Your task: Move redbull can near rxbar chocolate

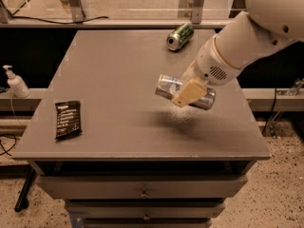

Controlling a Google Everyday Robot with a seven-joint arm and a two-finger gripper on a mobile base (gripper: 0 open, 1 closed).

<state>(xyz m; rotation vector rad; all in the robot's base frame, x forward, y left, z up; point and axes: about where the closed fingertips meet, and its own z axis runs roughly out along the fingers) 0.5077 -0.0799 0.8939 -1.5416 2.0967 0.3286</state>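
The redbull can is a slim silver can held on its side above the table, right of centre. My gripper is shut on the can's middle, with a tan finger across its front. The can casts a shadow on the table below it. The rxbar chocolate is a flat black wrapper with white lettering lying near the table's front left edge, well to the left of the can.
A shiny green can lies on its side at the back of the grey table. A white pump bottle stands off the table to the left. Drawers sit below the table's front edge.
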